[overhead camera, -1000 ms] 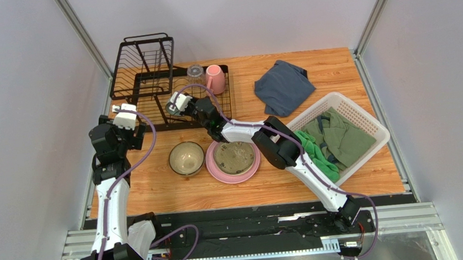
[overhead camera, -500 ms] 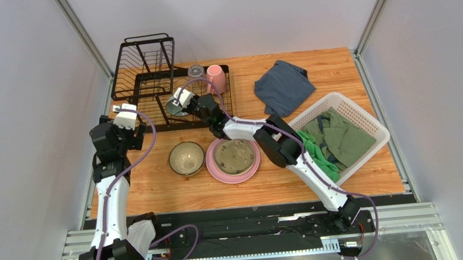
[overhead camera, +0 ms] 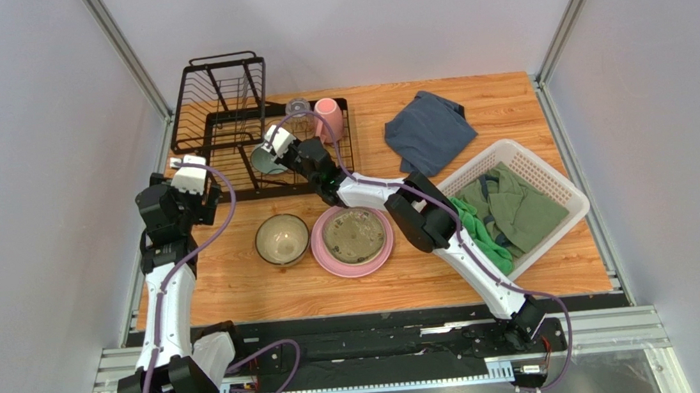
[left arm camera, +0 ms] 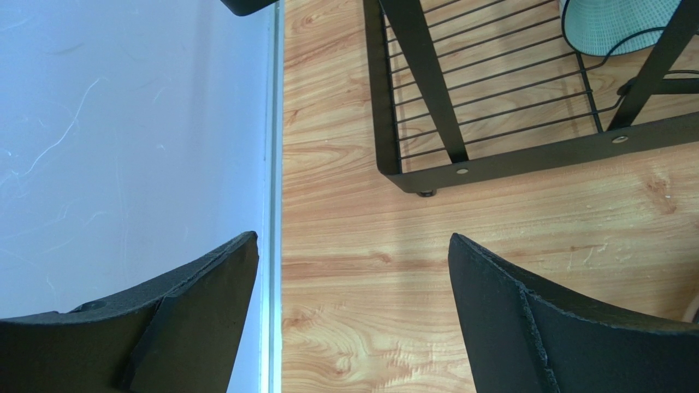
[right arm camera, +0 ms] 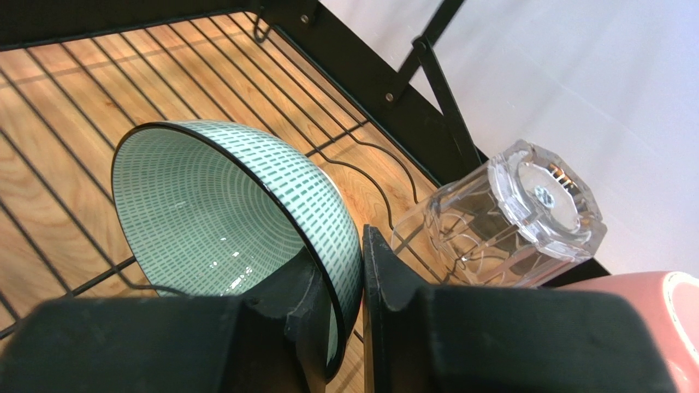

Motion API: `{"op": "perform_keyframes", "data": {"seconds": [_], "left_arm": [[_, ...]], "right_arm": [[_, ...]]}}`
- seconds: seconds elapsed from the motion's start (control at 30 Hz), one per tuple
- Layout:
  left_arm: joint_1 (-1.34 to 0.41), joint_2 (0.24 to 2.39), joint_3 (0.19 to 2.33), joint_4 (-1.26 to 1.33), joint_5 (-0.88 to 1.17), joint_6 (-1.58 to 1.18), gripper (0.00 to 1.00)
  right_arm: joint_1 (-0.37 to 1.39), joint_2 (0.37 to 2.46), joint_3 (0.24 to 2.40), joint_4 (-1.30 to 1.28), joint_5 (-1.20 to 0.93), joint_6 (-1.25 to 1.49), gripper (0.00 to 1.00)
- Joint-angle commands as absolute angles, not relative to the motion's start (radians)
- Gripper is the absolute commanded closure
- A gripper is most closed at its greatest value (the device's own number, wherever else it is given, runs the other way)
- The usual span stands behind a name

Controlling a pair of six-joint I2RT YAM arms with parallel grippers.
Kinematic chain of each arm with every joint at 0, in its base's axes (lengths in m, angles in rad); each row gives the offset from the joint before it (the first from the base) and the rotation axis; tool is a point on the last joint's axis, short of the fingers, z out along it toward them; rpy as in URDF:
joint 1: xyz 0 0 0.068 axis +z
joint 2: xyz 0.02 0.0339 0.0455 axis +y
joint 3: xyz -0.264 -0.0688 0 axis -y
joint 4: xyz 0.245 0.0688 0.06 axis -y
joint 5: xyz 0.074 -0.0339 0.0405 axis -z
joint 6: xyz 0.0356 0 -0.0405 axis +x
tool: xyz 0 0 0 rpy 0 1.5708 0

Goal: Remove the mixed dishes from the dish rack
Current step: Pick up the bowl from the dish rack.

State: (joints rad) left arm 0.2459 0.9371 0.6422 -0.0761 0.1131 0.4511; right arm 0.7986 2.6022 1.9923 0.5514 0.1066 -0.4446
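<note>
- The pale teal bowl (right arm camera: 213,205) was held tilted over the flat tray of the dish rack (left arm camera: 533,153), toward the tabletop's (overhead camera: 485,251) far-left corner.
- Its rim was pinched by the right gripper (right arm camera: 361,270), one finger inside the bowl and one outside, the jaws pressed close together on the thin wall.
- Whether the bowl's low edge was touching the wires could not be told.
- The step in hand was judged to be lifting this bowl out of the rack.
- A straight rise was advised until the bowl was above the rack's frame; only then should it be carried toward the near edge.
- Since only the rim was gripped, at one side, a swivel of the bowl was to be expected, so a slow, steady carry was called for.
- Care was needed on the far side: the clear glass tumbler (right arm camera: 509,217) lay just beside the outer finger, with the pink mug (right arm camera: 648,319) next to it.
- Bare wood beside the tan-olive bowl (overhead camera: 282,239) and the pink plate (overhead camera: 323,257), which bore the cream plate (overhead camera: 354,237), was judged a fit landing place.
- The left gripper (left arm camera: 353,254) was spread wide and held nothing, poised over the wood by the left edge, just short of the rack's corner.
</note>
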Motion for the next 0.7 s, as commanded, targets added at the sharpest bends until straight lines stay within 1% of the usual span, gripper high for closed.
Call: {"op": "perform_keyframes", "data": {"seconds": [0.0,0.3,0.67], "left_arm": [[0.259,0.939,0.647,-0.037,0.112,0.456,0.07],[0.261,0.931,0.646,-0.040,0.098,0.457,0.07],[0.264,0.919,0.650,-0.054,0.118,0.466,0.07]], "right_arm": [[0.788,2.573,2.103,0.675,0.147,-0.325,1.00],[0.781,2.563,2.085,0.716,0.158,-0.318,1.00],[0.764,2.513,2.071,0.655,0.169,-0.316,1.00]]}}
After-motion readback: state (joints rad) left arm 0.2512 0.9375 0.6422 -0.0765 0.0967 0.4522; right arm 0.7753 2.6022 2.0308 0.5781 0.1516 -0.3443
